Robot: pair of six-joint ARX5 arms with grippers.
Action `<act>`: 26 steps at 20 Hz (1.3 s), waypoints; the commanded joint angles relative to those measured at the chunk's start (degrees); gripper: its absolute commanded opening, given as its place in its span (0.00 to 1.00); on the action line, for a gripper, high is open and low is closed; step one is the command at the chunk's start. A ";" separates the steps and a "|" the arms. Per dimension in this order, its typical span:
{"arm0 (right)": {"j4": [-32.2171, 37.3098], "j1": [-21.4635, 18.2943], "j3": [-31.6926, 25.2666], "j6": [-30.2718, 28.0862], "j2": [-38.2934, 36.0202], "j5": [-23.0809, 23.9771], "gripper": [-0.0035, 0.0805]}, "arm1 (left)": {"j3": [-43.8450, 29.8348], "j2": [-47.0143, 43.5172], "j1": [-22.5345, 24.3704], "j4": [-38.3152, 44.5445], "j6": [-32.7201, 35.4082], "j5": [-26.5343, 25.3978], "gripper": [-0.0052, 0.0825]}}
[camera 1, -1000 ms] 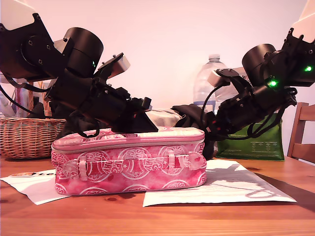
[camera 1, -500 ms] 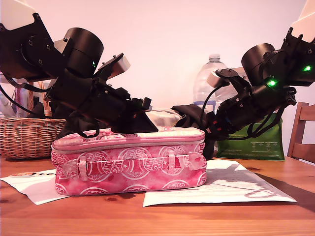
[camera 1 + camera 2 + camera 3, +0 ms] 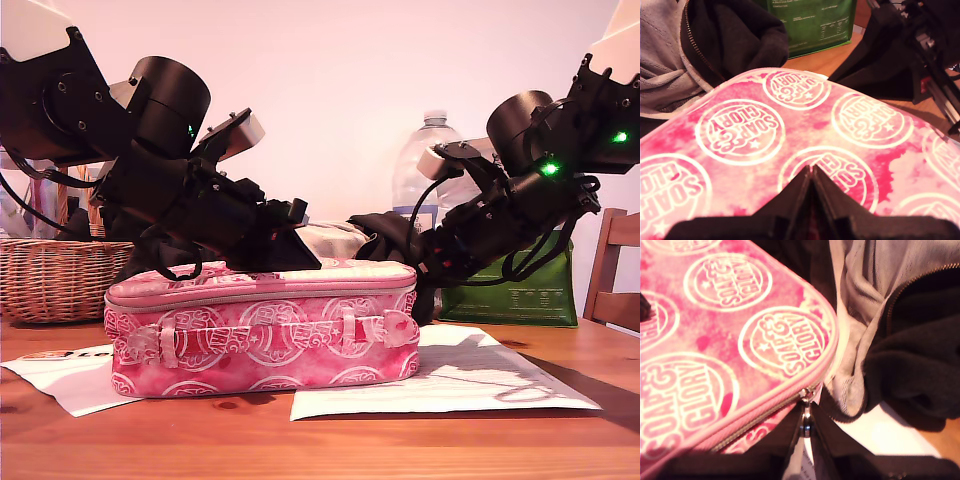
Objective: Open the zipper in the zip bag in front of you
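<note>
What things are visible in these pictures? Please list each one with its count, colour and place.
zip bag: one, pink with white round logos, middle of the table.
zipper: one, pale, below the lid; its silver pull sits at a corner.
papers: two white sheets, under and beside the bag.
basket: one, brown wicker, exterior view's left.
pouch: one, green, exterior view's right.
bottle: one, clear plastic, behind the bag.
clothing: grey and dark, behind the bag.
chair: one, wooden, exterior view's right edge.
table: one, brown wood.
my first claw: black, shut, on the lid.
my second claw: black, shut on the pull.
</note>
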 commanded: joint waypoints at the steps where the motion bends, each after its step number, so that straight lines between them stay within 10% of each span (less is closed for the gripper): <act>1: -1.75 -0.13 -0.20 -0.24 1.14 -0.13 0.03 | -0.26 1.09 -0.26 -0.42 0.26 0.02 0.04; 26: -34.49 1.33 -0.17 -2.69 -12.85 0.37 0.03 | -0.24 1.14 0.79 -3.41 -1.75 -2.60 0.04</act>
